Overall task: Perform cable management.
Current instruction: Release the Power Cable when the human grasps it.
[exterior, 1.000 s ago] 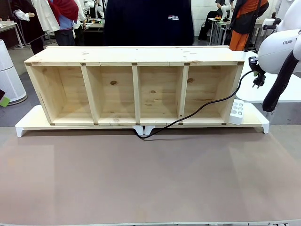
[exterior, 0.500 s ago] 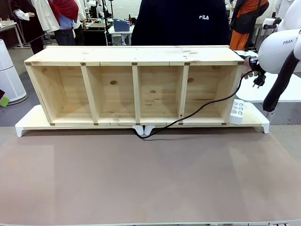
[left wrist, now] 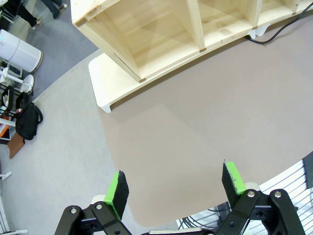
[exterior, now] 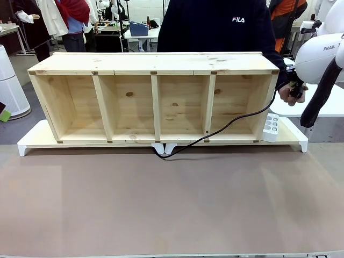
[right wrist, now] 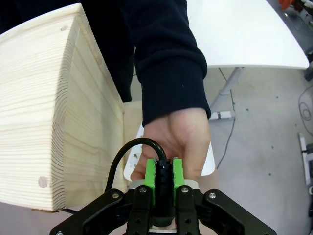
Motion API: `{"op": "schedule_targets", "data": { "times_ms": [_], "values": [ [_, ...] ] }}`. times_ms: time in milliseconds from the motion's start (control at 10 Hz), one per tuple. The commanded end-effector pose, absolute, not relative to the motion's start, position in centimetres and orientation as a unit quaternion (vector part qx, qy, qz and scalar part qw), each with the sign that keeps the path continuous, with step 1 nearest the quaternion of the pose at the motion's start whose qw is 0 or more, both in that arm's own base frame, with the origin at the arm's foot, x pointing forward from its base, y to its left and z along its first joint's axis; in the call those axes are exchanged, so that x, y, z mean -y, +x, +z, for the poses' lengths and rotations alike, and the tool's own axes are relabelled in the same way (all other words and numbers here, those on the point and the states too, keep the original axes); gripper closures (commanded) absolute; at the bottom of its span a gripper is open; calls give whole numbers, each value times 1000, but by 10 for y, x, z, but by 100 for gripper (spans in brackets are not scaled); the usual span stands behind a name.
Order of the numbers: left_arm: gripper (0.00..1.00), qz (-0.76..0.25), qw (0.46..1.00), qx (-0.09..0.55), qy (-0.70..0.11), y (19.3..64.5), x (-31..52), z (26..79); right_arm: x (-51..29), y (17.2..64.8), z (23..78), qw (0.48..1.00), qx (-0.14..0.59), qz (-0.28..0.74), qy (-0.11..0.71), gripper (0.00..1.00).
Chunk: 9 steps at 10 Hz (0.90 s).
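We hold the plug

Our right claw [right wrist: 165, 183] pinches the cable [right wrist: 128, 152]; a hand [right wrist: 177, 142] waits just behind; left claw [left wrist: 178, 188] open.

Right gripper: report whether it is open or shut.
Shut on the cable. In the right wrist view the right gripper has its green pads pressed against the black plug end, with the person's hand right behind it.

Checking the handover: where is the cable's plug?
Front view, far right: the plug sits in the right gripper, beside the shelf, the person's hand on it.
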<state>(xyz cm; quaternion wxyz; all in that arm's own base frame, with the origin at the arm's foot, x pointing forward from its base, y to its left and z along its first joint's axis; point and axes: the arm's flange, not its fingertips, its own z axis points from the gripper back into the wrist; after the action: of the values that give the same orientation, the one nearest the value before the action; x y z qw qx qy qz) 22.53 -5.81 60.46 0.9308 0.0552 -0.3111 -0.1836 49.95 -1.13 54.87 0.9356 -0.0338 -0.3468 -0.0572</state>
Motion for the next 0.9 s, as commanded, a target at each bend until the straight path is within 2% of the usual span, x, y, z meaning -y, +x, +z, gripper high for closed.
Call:
{"op": "schedule_targets", "data": {
  "times_ms": [0,800],
  "values": [
    [0,-185,931,311,53,225,58,604,11,500,551,935,349,-54,-33,83],
    [0,-185,931,311,53,225,58,604,11,500,551,935,349,-54,-33,83]
  ]
}}
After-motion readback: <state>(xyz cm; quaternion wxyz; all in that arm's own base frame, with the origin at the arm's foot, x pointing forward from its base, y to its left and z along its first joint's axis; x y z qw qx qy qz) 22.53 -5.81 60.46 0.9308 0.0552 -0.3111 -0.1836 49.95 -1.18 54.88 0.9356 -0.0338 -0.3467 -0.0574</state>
